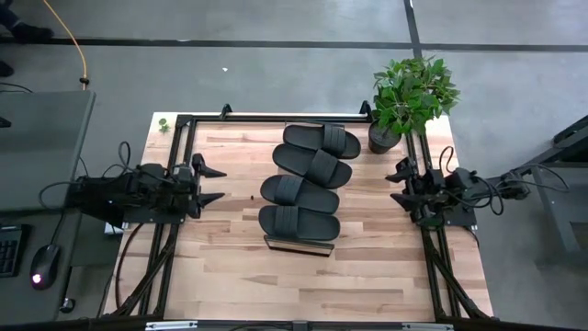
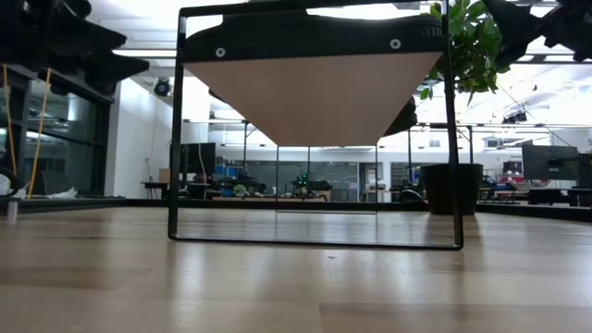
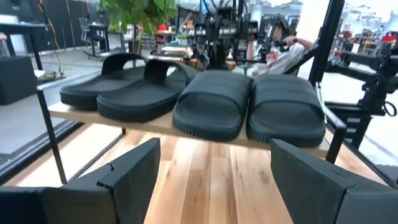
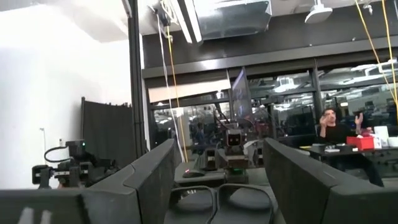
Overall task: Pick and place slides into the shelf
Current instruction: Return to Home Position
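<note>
Several black slides lie side by side, soles down, in a row on the light-wood shelf at the table's middle; the left wrist view shows them resting on the raised board. The low view shows the shelf's underside on a thin black frame. My left gripper waits open at the table's left edge, level with the slides and apart from them. My right gripper waits open at the right edge, tilted up, with the slides low in its wrist view.
A potted plant stands at the table's far right corner, close to the shelf's far end. A black metal frame runs along the table's far and side edges. A person sits in the room beyond.
</note>
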